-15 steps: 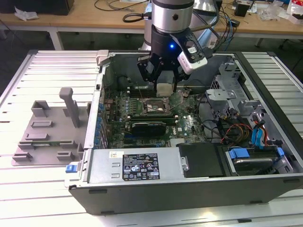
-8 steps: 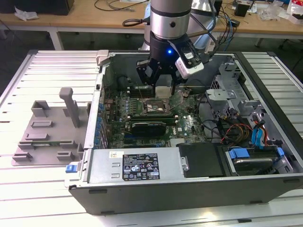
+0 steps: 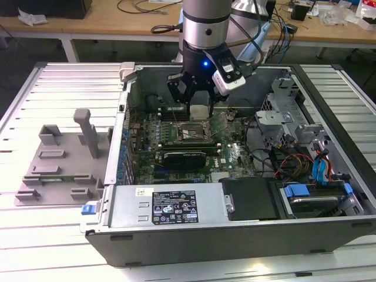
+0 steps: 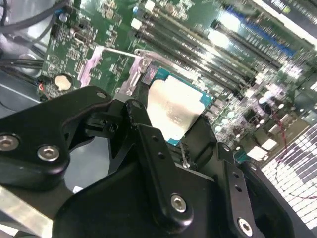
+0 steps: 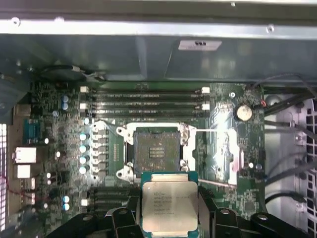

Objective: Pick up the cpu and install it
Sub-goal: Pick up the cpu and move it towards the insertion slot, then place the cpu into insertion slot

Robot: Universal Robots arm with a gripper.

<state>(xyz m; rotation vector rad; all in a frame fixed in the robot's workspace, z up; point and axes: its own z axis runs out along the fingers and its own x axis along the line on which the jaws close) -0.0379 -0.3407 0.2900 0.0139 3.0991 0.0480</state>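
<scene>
One cpu (image 5: pixel 168 203) clamped in the tool (image 5: pixel 169 218); both hover above the bare socket (image 5: pixel 158 151).

Second wrist view: my fingers (image 4: pixel 153 153) hide the cpu's (image 4: pixel 176 111) near edge. First wrist view: the picture's edge cuts my fingers off. Exterior view: it cuts my arm (image 3: pixel 204 23) off.

The exterior view overlooks the whole computer case (image 3: pixel 235 235). Both wrist views look closely past the pincer (image 5: pixel 168 210) onto its motherboard (image 5: pixel 54 124).
</scene>
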